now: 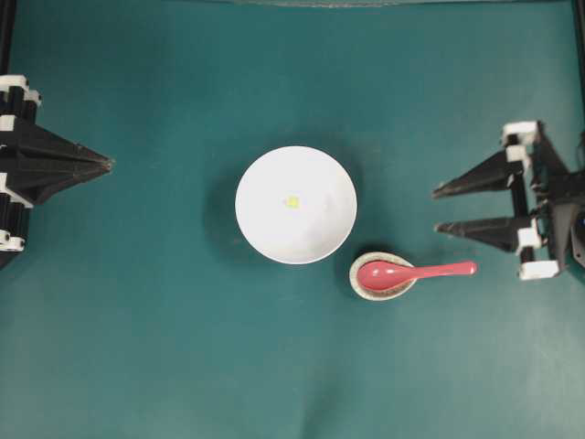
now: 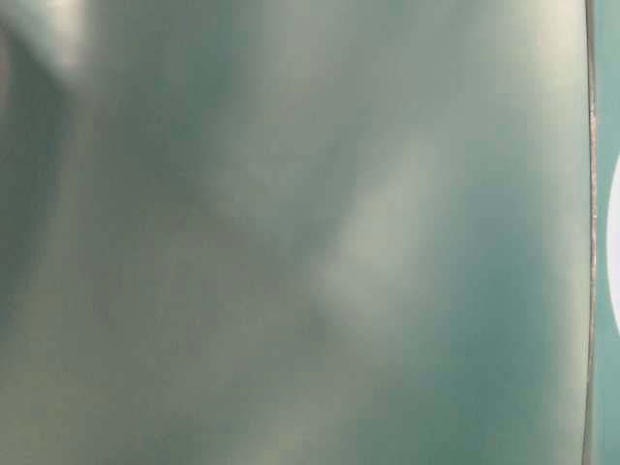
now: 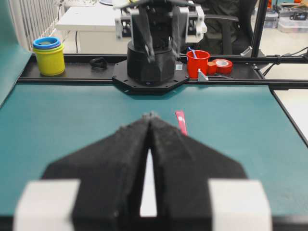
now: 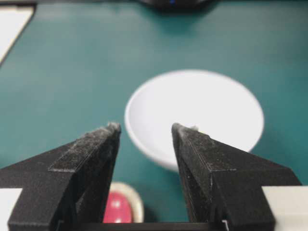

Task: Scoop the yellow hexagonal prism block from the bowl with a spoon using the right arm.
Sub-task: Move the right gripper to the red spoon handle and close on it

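Progress is at the very start, judging by how things lie: the spoon rests untouched with its scoop in the small speckled spoon rest, lower right of centre in the overhead view, its handle pointing toward the right edge; the yellow hexagonal prism block sits alone near the middle of the bowl, which stands at the centre of the green table, just up and left of the spoon rest; the right end effector hangs at the right of the frame with its jaws spread wide apart and nothing between them, near the handle's tip but not touching it; the left end effector sits at the left edge with its jaws pressed together, empty, well apart from the bowl; the table-level view is only a blur; everything remains to be done: grasping the handle, lifting the spoon, carrying it to the bowl, getting the scoop under the block
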Robot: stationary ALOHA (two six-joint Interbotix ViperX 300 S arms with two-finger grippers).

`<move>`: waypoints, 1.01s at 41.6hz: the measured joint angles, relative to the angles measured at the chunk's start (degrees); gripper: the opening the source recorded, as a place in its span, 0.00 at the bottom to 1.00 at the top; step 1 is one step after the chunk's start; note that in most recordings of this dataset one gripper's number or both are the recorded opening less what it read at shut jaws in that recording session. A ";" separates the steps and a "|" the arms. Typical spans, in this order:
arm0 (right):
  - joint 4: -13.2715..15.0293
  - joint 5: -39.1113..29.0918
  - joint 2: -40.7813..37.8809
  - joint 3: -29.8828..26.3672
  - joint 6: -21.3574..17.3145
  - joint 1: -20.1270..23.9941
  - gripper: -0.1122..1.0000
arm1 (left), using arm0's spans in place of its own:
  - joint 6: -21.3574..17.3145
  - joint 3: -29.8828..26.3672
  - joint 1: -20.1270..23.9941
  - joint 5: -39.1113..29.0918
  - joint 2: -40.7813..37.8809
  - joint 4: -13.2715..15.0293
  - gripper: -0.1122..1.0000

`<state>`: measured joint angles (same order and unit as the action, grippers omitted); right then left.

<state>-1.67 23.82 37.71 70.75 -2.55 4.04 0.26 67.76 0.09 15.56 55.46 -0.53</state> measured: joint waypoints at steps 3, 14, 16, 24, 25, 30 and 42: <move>-0.97 2.64 -2.64 0.88 0.00 1.32 0.58 | 0.09 0.00 0.00 0.00 -0.09 0.00 0.10; -6.24 12.83 -12.30 3.78 -0.35 6.15 0.58 | -0.18 0.00 0.00 0.00 0.00 0.00 0.10; -7.03 15.21 -14.33 4.31 -0.26 7.12 0.58 | -0.26 0.00 0.00 0.00 -0.09 0.00 0.10; -10.37 23.91 -21.71 5.89 -0.35 11.07 0.58 | -0.35 0.00 0.00 0.09 -0.09 0.00 0.10; -10.90 24.79 -22.59 6.06 -0.35 11.51 0.58 | -0.35 0.00 0.00 0.09 -0.09 0.00 0.10; -14.33 28.65 -26.81 6.42 -0.26 13.71 0.58 | -0.35 0.00 0.00 0.09 -0.09 -0.09 0.10; -19.16 34.72 -35.60 6.68 -0.26 18.19 0.58 | -0.44 0.00 0.00 0.00 -0.09 -0.09 0.10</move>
<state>-20.83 58.54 2.11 77.43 -2.81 22.24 -0.18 67.76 0.09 15.56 55.37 -0.62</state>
